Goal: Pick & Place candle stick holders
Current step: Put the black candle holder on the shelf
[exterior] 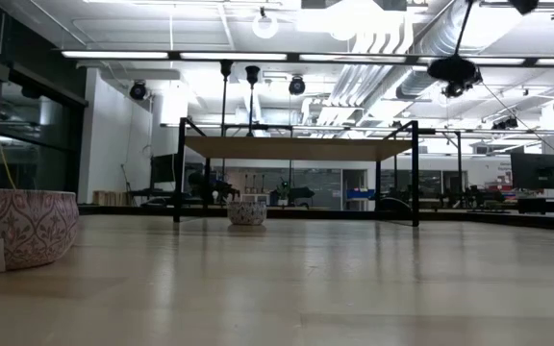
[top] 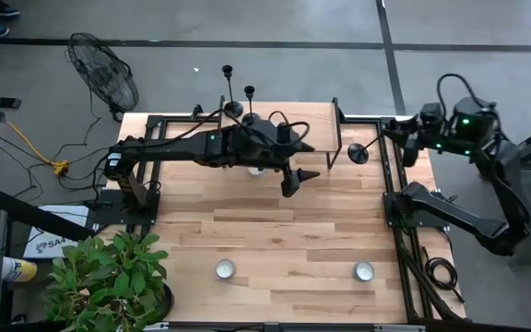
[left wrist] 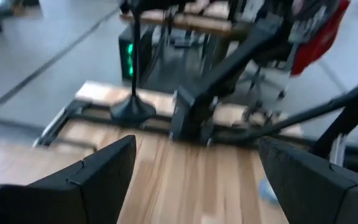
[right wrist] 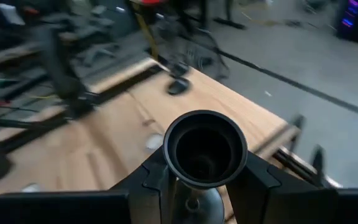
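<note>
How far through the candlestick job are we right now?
Hard to call any placement finished. Two candlesticks stand at the table's far edge, beside the left arm. The third candlestick is in hand: the right gripper is shut on it, lifted by the table's right edge. The left gripper is open and empty over mid-table. What looks left: setting down the held one. Where it goes isn't visible.

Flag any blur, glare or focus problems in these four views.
High view: even light, sharp. Low view: ceiling lights glare, everything below is clearly visible. Left wrist view: smeared throughout, candlestick soft. Right wrist view: the held candlestick's cup in the right hand is sharp, the table behind blurred.
</note>
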`<state>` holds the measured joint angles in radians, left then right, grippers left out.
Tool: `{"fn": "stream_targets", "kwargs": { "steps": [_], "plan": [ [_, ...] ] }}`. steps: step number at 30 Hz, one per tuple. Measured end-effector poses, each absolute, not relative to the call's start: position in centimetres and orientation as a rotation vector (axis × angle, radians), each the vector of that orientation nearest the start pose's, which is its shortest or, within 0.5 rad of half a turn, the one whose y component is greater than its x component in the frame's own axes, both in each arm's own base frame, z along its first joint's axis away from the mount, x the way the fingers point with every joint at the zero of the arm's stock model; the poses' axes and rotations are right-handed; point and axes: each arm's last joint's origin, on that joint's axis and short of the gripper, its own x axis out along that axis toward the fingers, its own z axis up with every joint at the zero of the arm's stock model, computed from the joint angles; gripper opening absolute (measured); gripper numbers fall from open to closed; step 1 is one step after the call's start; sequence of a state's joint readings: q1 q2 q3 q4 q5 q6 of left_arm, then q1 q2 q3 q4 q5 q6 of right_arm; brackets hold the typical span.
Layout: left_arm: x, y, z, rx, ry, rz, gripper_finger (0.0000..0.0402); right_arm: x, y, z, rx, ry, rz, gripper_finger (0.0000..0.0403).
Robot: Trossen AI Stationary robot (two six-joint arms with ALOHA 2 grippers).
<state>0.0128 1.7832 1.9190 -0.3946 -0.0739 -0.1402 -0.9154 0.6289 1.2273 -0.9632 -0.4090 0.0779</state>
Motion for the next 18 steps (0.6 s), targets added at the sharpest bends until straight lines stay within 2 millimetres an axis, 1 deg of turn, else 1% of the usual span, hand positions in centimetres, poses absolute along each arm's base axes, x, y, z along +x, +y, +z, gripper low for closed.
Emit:
{"fn": "stream_targets", "kwargs": {
  "steps": [5, 9, 15, 17, 18],
  "plan": [
    [40.6, 0.6, 44.3, -0.139, 0.113, 0.06, 0.0335, 4.5, -3.4, 42.7, 0.281, 0.222, -0.399, 0.0111],
    [41.3, 0.6, 44.6, -0.162, 0.034, 0.048, 0.0335, 4.7, -3.4, 42.9, 0.299, 0.214, -0.331, 0.0109],
    [42.6, 0.6, 43.5, -0.209, 0.021, 0.023, 0.0335, 5.5, -4.0, 43.0, 0.319, 0.217, -0.244, 0.0111],
    [43.7, 0.6, 42.9, -0.215, -0.015, 0.015, 0.0335, 6.0, -4.3, 43.1, 0.319, 0.218, -0.212, 0.0111],
    [43.9, 0.6, 42.6, -0.218, -0.009, 0.013, 0.0335, 6.2, -4.4, 43.1, 0.318, 0.222, -0.198, 0.0111]
  ]
}}
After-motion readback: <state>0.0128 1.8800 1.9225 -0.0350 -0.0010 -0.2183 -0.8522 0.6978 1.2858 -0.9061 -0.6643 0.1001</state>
